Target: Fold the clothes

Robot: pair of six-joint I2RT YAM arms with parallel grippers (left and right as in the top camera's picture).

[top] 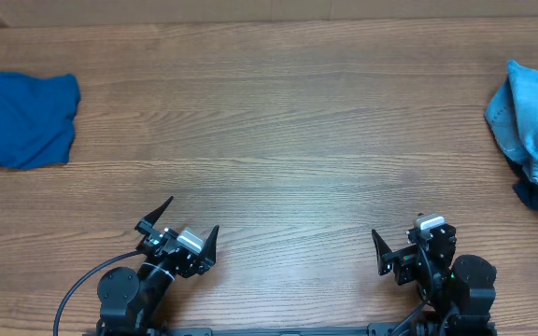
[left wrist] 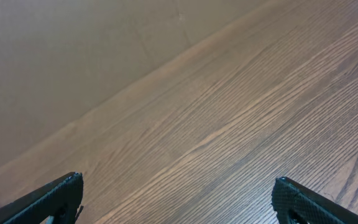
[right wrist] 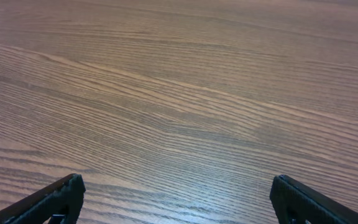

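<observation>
Finds overhead the left gripper [top: 192, 217] and right gripper [top: 402, 241] spread and empty, with the deep-blue shirt [top: 21, 119] lying well ahead-left of the left fingers. Finds in left wrist view fingers [left wrist: 51, 198] wide apart over wooden table [left wrist: 229, 124]. Finds the same spread in right wrist view.

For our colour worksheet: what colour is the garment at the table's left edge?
The garment is plain deep blue, best seen overhead.

matt blue knit shirt [top: 19, 119], wood-grain table [top: 278, 140]
</observation>
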